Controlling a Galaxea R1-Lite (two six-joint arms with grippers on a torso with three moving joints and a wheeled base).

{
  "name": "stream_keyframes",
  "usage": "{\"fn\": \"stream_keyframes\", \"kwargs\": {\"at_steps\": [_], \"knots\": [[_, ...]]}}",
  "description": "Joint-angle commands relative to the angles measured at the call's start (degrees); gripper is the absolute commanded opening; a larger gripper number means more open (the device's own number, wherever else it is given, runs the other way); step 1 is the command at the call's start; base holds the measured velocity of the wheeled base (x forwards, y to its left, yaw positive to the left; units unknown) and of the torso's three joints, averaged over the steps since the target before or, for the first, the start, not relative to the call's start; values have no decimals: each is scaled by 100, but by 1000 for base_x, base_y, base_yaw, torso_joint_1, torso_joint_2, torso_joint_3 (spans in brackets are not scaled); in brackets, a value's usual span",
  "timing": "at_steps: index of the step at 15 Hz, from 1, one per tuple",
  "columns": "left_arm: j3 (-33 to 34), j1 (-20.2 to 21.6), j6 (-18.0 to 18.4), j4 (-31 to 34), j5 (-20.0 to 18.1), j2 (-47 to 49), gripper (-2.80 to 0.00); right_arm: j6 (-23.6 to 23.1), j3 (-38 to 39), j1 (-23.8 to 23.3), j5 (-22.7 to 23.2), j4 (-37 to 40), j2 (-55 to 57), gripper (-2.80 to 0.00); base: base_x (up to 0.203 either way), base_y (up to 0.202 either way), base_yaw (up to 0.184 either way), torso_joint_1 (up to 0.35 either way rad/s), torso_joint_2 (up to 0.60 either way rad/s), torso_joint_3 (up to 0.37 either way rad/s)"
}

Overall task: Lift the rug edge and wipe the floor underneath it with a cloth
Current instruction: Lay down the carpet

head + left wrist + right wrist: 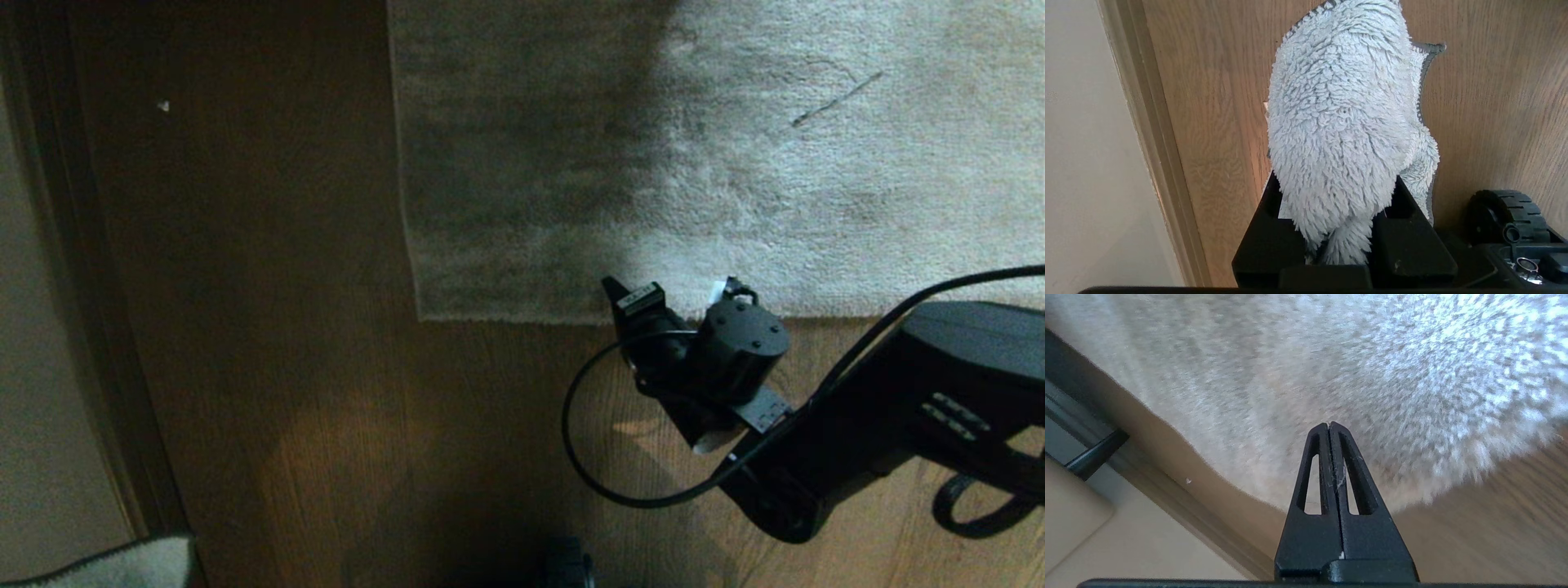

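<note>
Wooden floor (286,408), one rug edge (506,317), right tool (1329,424) closed empty, left tool (1337,228) clamping one cloth (1339,122).

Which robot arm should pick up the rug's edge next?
Probably the right. The right gripper, shut and empty, hangs just above the rug edge. The left gripper is off to the side, holding the cloth.

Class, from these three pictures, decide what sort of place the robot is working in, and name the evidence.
Probably a room in a home: a fuzzy grey-beige rug lies on a wooden plank floor, with a skirting board along a pale wall.
</note>
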Motion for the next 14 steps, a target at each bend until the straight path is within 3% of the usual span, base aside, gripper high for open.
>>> {"fn": "stream_keyframes", "kwargs": {"at_steps": [1, 9, 14], "knots": [[0, 0, 0, 0, -4, -2, -280, 36, -241, -33, -10, -277, 453, -280, 0, 0, 0, 0, 0, 0], [0, 0, 0, 0, -4, -2, -280, 19, -447, -51, -49, -277, 601, -280, 0, 0, 0, 0, 0, 0], [0, 0, 0, 0, 4, -2, -280, 3, 66, -65, -30, -277, -379, -280, 0, 0, 0, 0, 0, 0]]}}
